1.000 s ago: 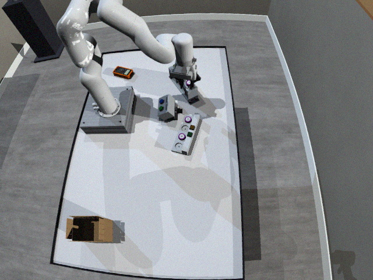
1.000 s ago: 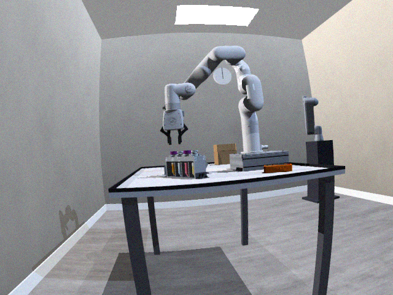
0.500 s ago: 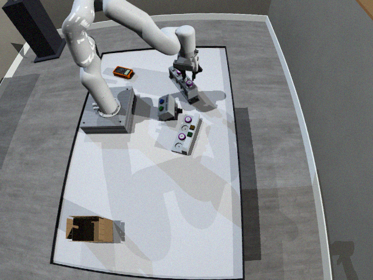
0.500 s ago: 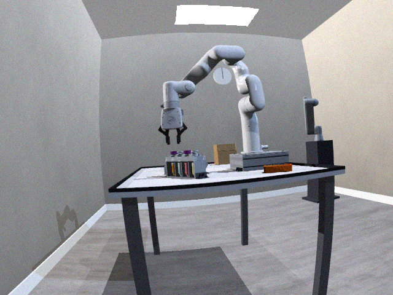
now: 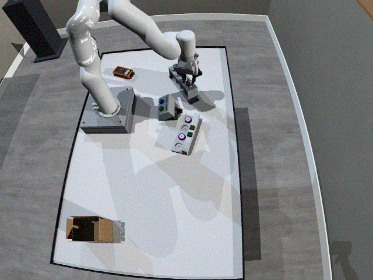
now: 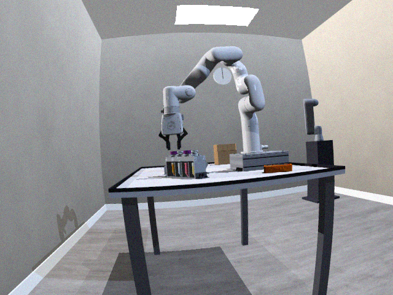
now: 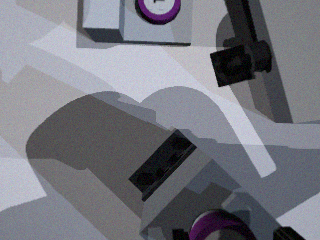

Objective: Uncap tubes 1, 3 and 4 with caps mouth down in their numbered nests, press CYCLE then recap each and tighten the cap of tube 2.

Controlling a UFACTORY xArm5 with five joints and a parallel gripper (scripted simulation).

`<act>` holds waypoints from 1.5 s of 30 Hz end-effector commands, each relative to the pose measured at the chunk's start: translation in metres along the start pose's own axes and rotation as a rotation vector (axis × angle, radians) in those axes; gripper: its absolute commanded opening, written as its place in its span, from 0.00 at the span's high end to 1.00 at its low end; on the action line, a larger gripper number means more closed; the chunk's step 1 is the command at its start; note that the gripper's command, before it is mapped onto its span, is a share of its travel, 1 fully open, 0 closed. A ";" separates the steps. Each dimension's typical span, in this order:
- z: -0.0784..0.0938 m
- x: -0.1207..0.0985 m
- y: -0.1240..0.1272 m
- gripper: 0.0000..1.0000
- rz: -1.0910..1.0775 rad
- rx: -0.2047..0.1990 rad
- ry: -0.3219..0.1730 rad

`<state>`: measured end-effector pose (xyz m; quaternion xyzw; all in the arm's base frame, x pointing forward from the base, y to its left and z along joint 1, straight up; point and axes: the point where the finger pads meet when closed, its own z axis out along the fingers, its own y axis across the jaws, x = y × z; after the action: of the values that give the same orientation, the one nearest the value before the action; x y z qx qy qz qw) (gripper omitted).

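Note:
The decapping station (image 5: pixel 184 85) stands at the far side of the mat. Two of its tubes carry purple caps (image 6: pixel 173 152) (image 6: pixel 186 152); the other two are open. My gripper (image 5: pixel 189 79) (image 6: pixel 174 146) hangs just above the cap at the station's end nearest the cap tray, fingers part open and empty. In the wrist view that cap (image 7: pixel 217 227) sits between my fingertips at the bottom edge. The cap tray (image 5: pixel 186 132) holds purple caps in nest 1 (image 5: pixel 188 119) and nest 3 (image 5: pixel 182 136); the other two nests are empty. The key housing (image 5: pixel 166 107) shows the blue key (image 5: pixel 161 101) and green key (image 5: pixel 161 108).
The tray's amber lamp (image 5: pixel 192 127) and green lamp (image 5: pixel 189 134) both look dull. An orange meter (image 5: pixel 123 72) lies beyond the arm's base block (image 5: pixel 106 112). An open cardboard box (image 5: pixel 90 228) sits at the mat's near left corner.

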<state>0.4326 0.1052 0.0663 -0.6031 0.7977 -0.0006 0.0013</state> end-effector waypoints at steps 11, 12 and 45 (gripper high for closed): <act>0.009 -0.001 -0.002 0.54 0.000 0.002 -0.007; 0.010 -0.001 -0.002 0.54 0.000 0.002 -0.007; 0.018 -0.001 -0.002 1.00 0.000 0.002 -0.007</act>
<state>0.4335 0.1055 0.0472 -0.6031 0.7976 -0.0009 0.0021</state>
